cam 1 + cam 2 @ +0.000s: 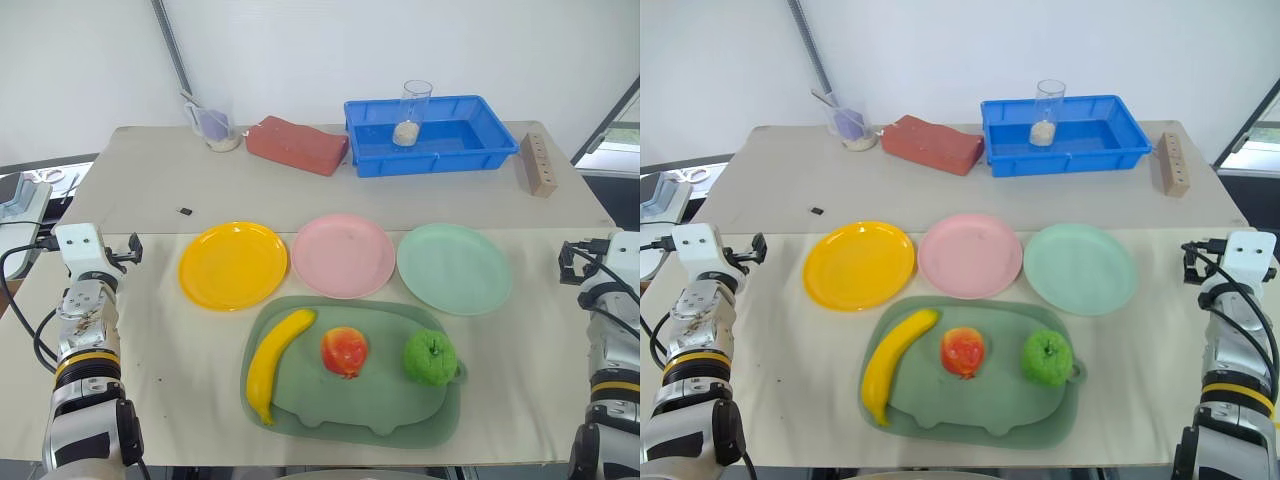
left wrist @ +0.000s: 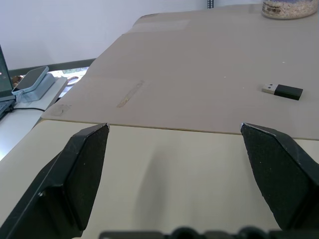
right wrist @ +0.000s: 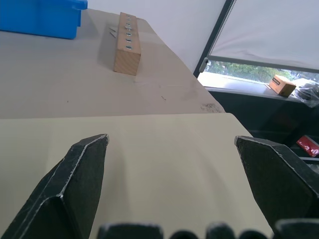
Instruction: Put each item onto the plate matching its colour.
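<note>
L wrist view: USB stick [image 2: 282, 91] on worktop [image 2: 199, 59]. R wrist view: wood block [image 3: 126, 51]. Both grippers [image 2: 174, 174] [image 3: 169, 179] wide open, empty, at outer edges; banana [image 1: 273, 358], red apple [image 1: 344, 351], green apple [image 1: 430, 357] on tray [image 1: 400, 420] between them, near plates [image 1: 343, 255].

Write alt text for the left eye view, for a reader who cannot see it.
A banana, a red-and-yellow apple and a green apple lie on a dull-green tray on a beige table; behind it, yellow, pink and mint-green plates stand empty in a row. At the back stands a blue bin.
</note>
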You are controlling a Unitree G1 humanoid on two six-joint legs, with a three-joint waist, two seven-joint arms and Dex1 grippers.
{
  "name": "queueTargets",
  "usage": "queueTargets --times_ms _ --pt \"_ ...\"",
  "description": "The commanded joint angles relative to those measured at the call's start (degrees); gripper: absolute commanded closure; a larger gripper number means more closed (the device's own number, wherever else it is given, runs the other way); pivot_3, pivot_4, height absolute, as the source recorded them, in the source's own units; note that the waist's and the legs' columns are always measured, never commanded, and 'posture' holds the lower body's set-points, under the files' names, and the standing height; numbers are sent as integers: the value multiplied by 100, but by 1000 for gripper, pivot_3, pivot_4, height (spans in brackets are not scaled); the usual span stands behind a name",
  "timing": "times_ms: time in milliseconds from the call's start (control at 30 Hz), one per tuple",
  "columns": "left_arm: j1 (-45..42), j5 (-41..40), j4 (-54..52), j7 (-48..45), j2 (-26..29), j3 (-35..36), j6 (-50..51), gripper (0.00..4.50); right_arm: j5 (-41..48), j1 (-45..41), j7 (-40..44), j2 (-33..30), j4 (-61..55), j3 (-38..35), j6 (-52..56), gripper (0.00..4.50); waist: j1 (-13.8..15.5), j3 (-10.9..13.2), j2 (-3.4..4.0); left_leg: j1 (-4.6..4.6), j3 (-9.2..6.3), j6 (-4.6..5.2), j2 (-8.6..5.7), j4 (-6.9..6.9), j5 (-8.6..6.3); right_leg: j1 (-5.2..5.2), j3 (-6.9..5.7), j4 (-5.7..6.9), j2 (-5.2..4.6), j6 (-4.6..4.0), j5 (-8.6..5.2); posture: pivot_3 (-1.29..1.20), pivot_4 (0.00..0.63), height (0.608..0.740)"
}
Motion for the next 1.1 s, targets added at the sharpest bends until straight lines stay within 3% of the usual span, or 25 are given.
queueTargets --times_ms 33,133,233,400,533,700,867,1100 --pt "-30 -118 -348 -146 108 64 -53 0 33 -68 -7 -54 -120 -84 -130 16 0 0 0 0 0 0 0 0 0 0 0 0 0 0 0 0 150 740" --pt "79 -599 -1191 -1067 198 36 239 0 -14 -155 188 -161 -242 37 -79 16 -2 2 -3 -1 0 0 0 0 0 -1 -2 0 0 -1 0 0 150 740" --pt "512 -1132 -2719 -2409 534 -380 1061 0 70 -464 1052 -394 -745 397 123 16 -32 5 4 -5 0 -2 0 -1 1 -3 -1 0 0 -5 3 0 150 740" --pt "984 -1694 -4546 -3229 911 -802 2216 0 524 -740 2498 -543 -1699 862 659 16 -43 3 27 1 1 -2 2 -4 -2 0 0 1 1 -6 3 0 150 740" --pt "1474 -2087 -5907 -3583 1087 -1292 3139 0 1410 -670 3786 -582 -3131 1291 1636 16 -32 5 25 -5 -1 0 3 2 -5 1 -2 -1 1 -6 3 0 150 740" --pt "2332 -2445 -7113 -3608 1173 -1519 3936 0 2394 -400 4736 -836 -4851 1657 2878 16 9 10 19 -16 -7 1 4 22 -16 -1 -4 -5 0 -6 3 0 150 740" --pt "3102 -2446 -7845 -3616 1313 -1723 4275 0 3119 -446 5081 -1045 -5990 1896 3781 16 7 30 -14 -12 -10 2 5 22 -20 -10 -5 -12 -4 -11 1 0 150 740" --pt "2936 -1895 -7816 -3276 1218 -2488 4414 0 3575 -494 5340 -1238 -6862 2235 4397 16 31 41 -34 -11 -11 -23 1 22 -40 -20 -13 -26 -18 -34 -12 0 150 740"
